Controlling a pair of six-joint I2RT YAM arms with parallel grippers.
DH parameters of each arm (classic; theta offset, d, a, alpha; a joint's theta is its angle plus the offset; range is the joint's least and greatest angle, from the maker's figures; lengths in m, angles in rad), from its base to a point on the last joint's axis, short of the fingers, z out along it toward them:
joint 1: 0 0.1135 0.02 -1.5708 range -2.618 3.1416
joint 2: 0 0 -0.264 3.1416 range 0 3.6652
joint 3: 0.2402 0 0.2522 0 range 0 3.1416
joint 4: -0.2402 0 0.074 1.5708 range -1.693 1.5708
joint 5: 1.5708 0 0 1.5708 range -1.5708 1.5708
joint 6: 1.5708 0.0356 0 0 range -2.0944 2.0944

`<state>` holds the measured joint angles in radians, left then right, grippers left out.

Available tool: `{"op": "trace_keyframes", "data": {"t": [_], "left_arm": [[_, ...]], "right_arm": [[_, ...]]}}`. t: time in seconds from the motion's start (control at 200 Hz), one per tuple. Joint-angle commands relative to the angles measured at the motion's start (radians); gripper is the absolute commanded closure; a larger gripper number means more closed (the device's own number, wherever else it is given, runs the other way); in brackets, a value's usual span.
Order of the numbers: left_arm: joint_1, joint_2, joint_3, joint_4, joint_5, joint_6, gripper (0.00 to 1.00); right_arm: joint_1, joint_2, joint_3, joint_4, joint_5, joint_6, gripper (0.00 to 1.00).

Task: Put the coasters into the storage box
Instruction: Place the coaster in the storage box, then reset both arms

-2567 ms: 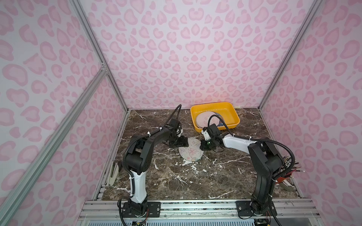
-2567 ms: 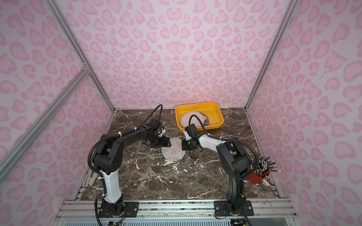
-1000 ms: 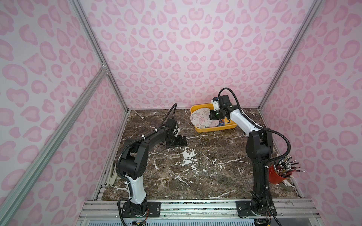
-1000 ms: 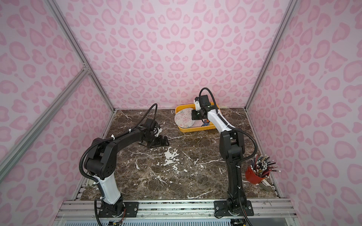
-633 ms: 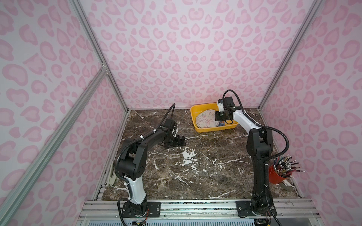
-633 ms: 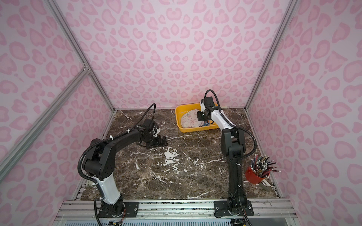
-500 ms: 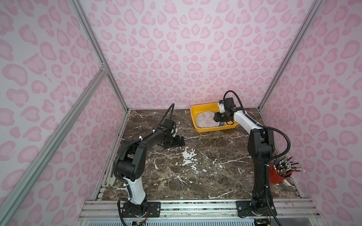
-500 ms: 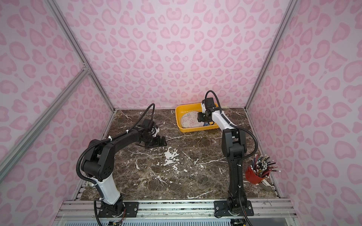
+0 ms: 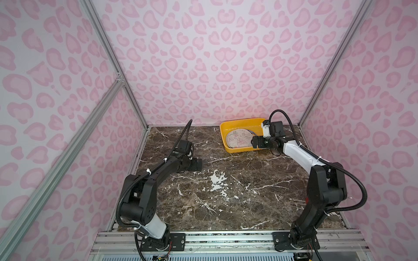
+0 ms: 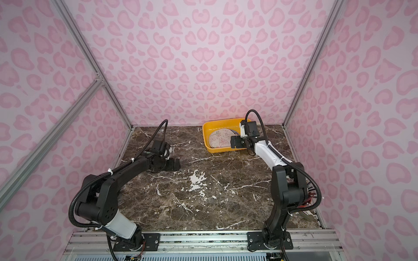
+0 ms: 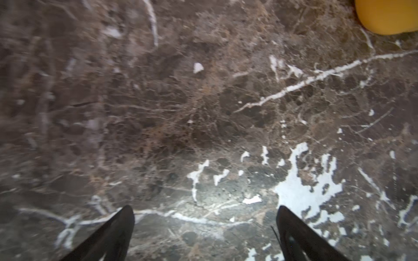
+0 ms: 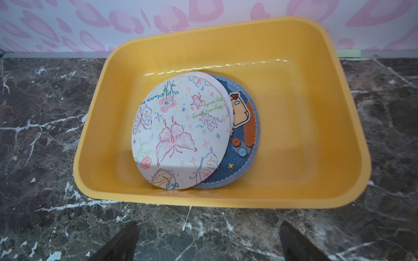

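Nearest, a red cup [image 10: 309, 201] peeks out behind the right arm [image 10: 280, 187]. Mid-table, the left gripper [image 11: 204, 212] hovers over the bare marble table [image 9: 226, 203], jaws spread, empty. Farther back, the right gripper [image 12: 208, 226] gapes empty before the yellow storage box [image 12: 334, 108]. Inside, 3 coasters [image 9: 238, 140] overlap, the butterfly coaster [image 12: 178, 131] atop the denim-blue coaster [image 12: 245, 144].

A yellow tray [image 10: 222, 123] stood at the back of the marble table [image 10: 203, 203], with overlapping round coasters [image 10: 217, 140] inside. The right gripper [image 10: 234, 142] hovered at the tray's near rim. The left gripper [image 10: 175, 164] hung low over bare marble, well apart from the tray.
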<state>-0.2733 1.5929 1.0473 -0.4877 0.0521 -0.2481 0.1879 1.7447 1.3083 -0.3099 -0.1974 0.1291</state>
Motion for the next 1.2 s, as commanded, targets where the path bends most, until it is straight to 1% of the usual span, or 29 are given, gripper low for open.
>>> {"op": "trace_keyframes", "data": {"t": [0.0,0.105,0.24,0.425,0.595,0.705,0.835,1.02,1.195], "left_arm": [[0.035,-0.051,-0.057,0.12,-0.134,0.061,0.0],[0.081,-0.098,-0.129,0.219,-0.181,0.091,0.01],[0.136,-0.132,-0.196,0.324,-0.196,0.113,0.01],[0.15,-0.166,-0.314,0.532,-0.249,0.195,0.01],[0.168,-0.173,-0.404,0.708,-0.255,0.232,0.01],[0.169,-0.182,-0.468,0.854,-0.251,0.267,0.01],[0.172,-0.169,-0.509,0.968,-0.22,0.284,0.01],[0.18,-0.114,-0.551,1.132,-0.19,0.314,0.01],[0.198,-0.058,-0.594,1.246,-0.163,0.298,0.01]], "right_arm": [[-0.004,-0.055,-0.1,0.125,0.065,-0.027,0.02],[-0.023,-0.101,-0.195,0.201,0.096,-0.039,0.02],[-0.062,-0.159,-0.334,0.349,0.12,-0.045,0.02],[-0.126,-0.225,-0.528,0.583,0.139,-0.068,0.02],[-0.142,-0.251,-0.683,0.821,0.164,-0.121,0.02],[-0.156,-0.252,-0.74,0.911,0.16,-0.126,0.02],[-0.172,-0.255,-0.793,1.01,0.139,-0.13,0.01],[-0.178,-0.259,-0.864,1.146,0.133,-0.151,0.01],[-0.177,-0.233,-0.931,1.283,0.123,-0.166,0.01]]}}
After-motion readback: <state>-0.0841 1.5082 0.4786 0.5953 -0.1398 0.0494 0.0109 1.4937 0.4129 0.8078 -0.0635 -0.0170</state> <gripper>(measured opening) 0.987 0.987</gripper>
